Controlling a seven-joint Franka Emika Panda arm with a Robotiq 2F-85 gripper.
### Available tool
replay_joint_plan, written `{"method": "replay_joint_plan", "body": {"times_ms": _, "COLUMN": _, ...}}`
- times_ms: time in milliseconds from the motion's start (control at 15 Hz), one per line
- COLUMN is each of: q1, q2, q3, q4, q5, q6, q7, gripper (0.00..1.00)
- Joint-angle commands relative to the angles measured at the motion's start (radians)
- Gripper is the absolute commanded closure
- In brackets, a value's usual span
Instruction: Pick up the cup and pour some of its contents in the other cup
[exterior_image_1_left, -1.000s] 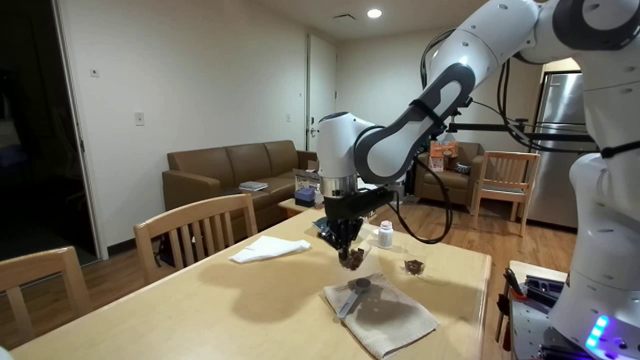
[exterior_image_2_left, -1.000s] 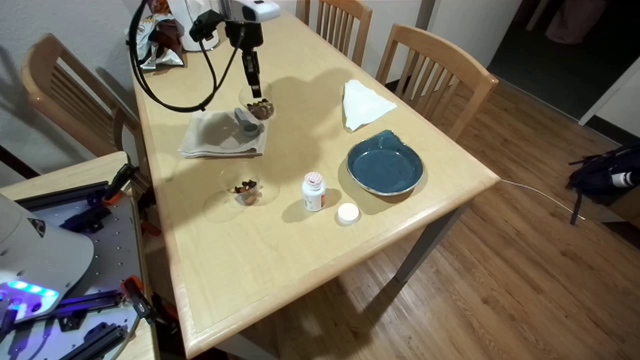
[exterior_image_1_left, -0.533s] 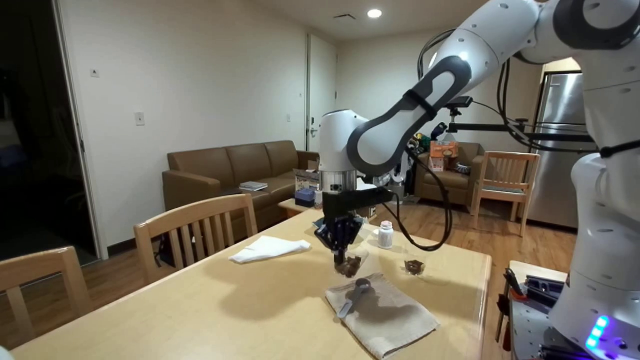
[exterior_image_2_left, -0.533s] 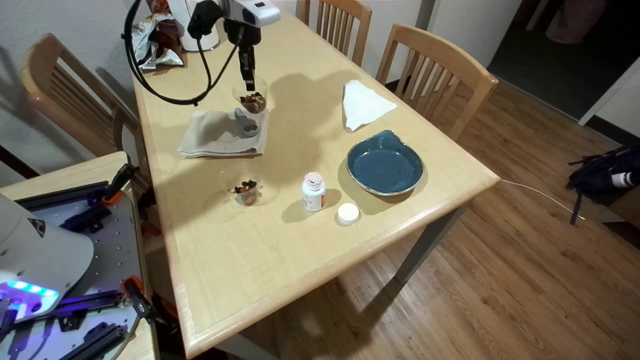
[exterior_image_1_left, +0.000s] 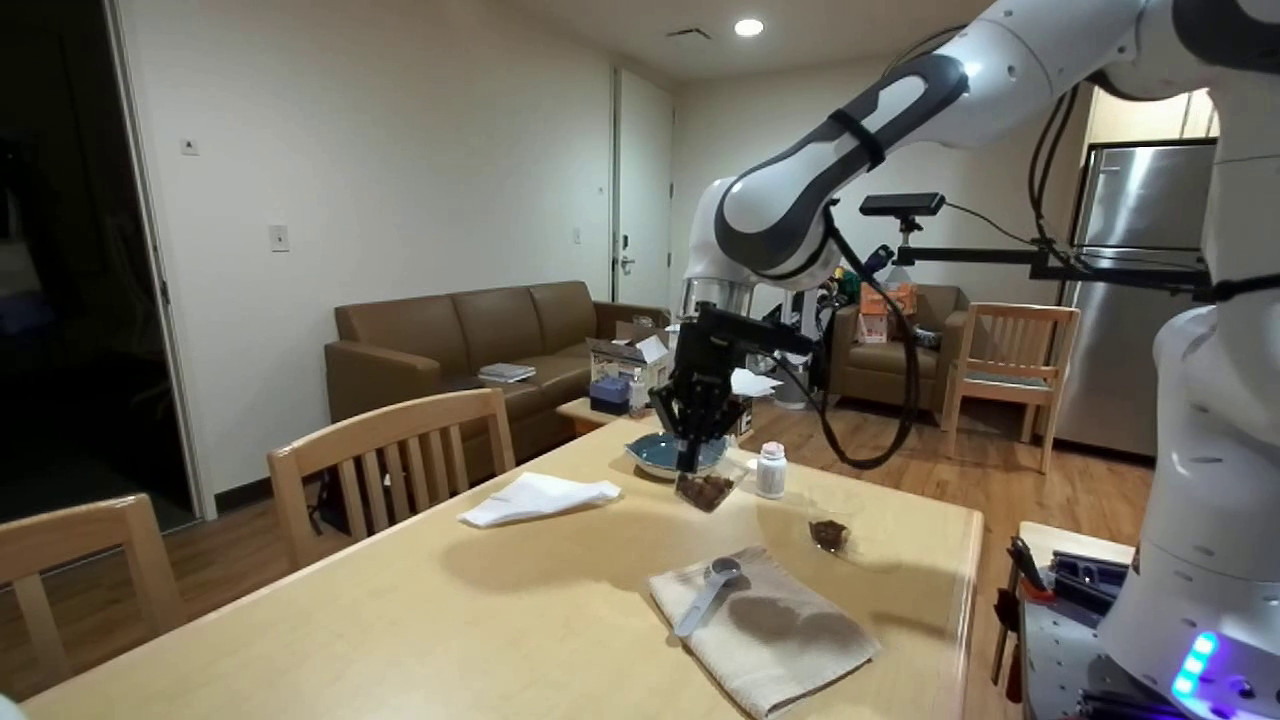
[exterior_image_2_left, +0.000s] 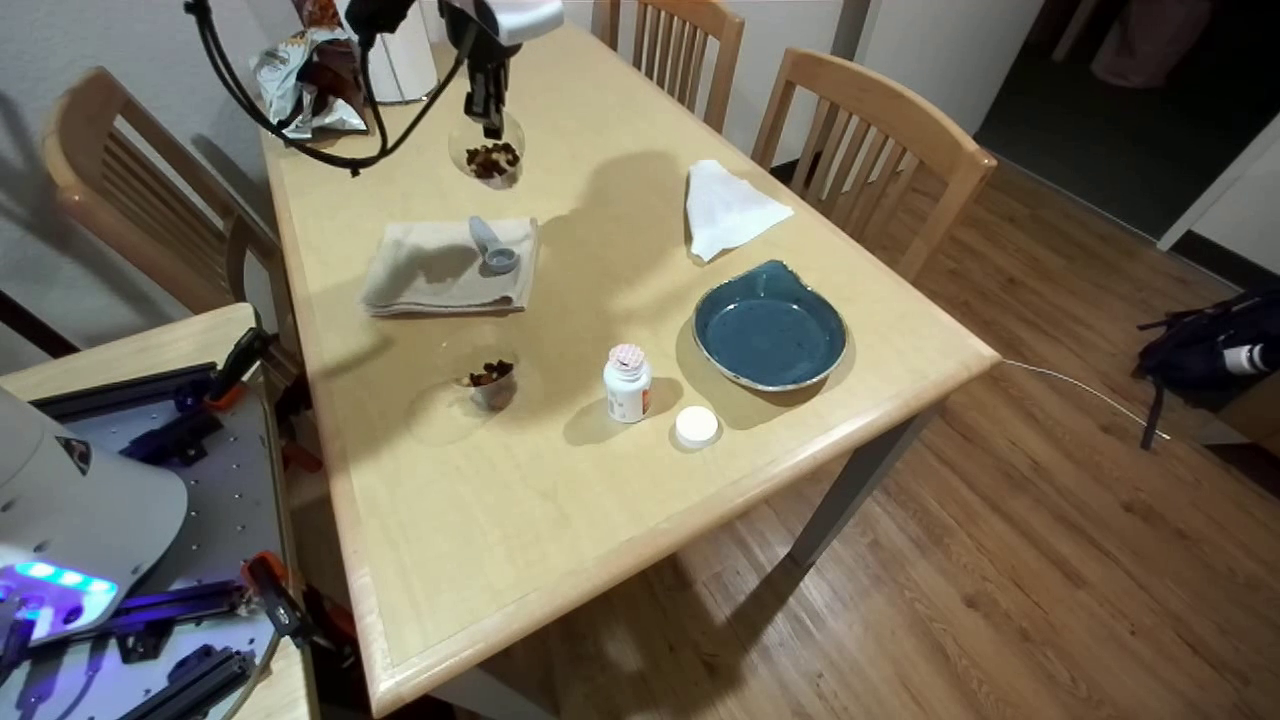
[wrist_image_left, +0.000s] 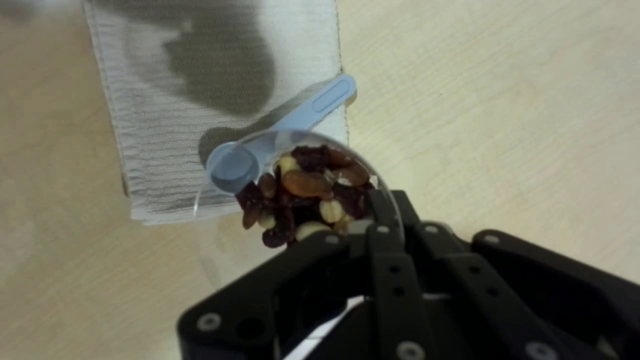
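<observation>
Wrist view, lower right of the frame: the black hand (wrist_image_left: 394, 202) is closed on the wall of a clear cup (wrist_image_left: 220, 232), its fingers (wrist_image_left: 385, 212) pinching the rim from both sides. Nuts and dried fruit (wrist_image_left: 307, 197), brown, dark red and pale, lie in the clear cup near the middle of the frame. Beyond it, at upper left, a folded cloth (wrist_image_left: 300, 45) rests on the worktop (wrist_image_left: 500, 100), and a grey-blue scoop (wrist_image_left: 302, 116) lies across one side of the cloth, the end of its handle just past the edge, its bowl partly seen through the cup.

In both exterior views the clear cup is lifted off the worktop, its contents inside. Near the centre of the frame in an exterior view, it looks tilted beneath the hand; left of that, a brown sofa (exterior_image_1_left: 470, 340) stands behind two wooden chairs (exterior_image_1_left: 385, 425).

Left of centre in an exterior view, the other cup (exterior_image_2_left: 465, 358) stands upright on the worktop, nuts and dried fruit in its bottom too. The clear cup is well apart from it, near the top of the frame, and the folded cloth lies between the two. Right of the other cup come a white bottle (exterior_image_2_left: 627, 385), a white lid (exterior_image_2_left: 697, 427) just beside it, and a round blue dish (exterior_image_2_left: 770, 340); above the dish lies a white napkin (exterior_image_2_left: 735, 210).
</observation>
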Motion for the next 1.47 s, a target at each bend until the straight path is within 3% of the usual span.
{"method": "replay_joint_plan", "body": {"times_ms": 0, "q1": -0.020, "q2": -0.132, "q3": -0.012, "q4": -0.141, "q5": -0.035, "q6": 0.054, "q7": 0.044, "gripper": 0.95}}
{"method": "replay_joint_plan", "body": {"times_ms": 67, "q1": -0.019, "q2": -0.061, "q3": -0.008, "q4": -0.059, "q5": -0.008, "q6": 0.007, "q7": 0.006, "gripper": 0.95}}
{"method": "replay_joint_plan", "body": {"times_ms": 467, "q1": -0.024, "q2": -0.115, "q3": -0.012, "q4": -0.121, "q5": -0.011, "q6": 0.031, "q7": 0.010, "gripper": 0.95}}
{"method": "replay_joint_plan", "body": {"times_ms": 800, "q1": -0.046, "q2": -0.132, "q3": -0.055, "q4": -0.093, "q5": 0.249, "q6": -0.134, "q7": -0.200, "gripper": 0.95}}
{"method": "replay_joint_plan", "body": {"times_ms": 1067, "q1": -0.117, "q2": -0.162, "q3": -0.140, "q4": -0.114, "q5": 0.403, "q6": -0.287, "q7": -0.419, "gripper": 0.95}}
{"method": "replay_joint_plan", "body": {"times_ms": 1333, "q1": -0.188, "q2": -0.160, "q3": -0.206, "q4": -0.126, "q5": 0.373, "q6": -0.380, "q7": -0.530, "gripper": 0.95}}
{"method": "replay_joint_plan", "body": {"times_ms": 1400, "q1": -0.175, "q2": -0.144, "q3": -0.185, "q4": -0.108, "q5": 0.363, "q6": -0.345, "q7": -0.478, "gripper": 0.95}}
